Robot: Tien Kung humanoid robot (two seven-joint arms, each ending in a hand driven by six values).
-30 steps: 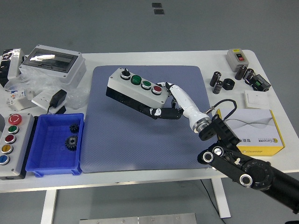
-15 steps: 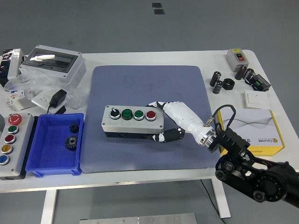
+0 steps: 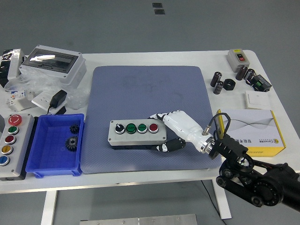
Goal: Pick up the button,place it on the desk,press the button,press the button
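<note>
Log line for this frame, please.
right hand grips button box | box flat on blue mat, near front edge | buttons unpressed

No text, number or brand can be read anywhere. The yellow and white box (image 3: pixel 253 131) at the right of the frame carries small dark print near its lower right corner, too blurred to make out. The black and white packet (image 3: pixel 10 63) at the upper left edge shows unreadable markings.
</note>
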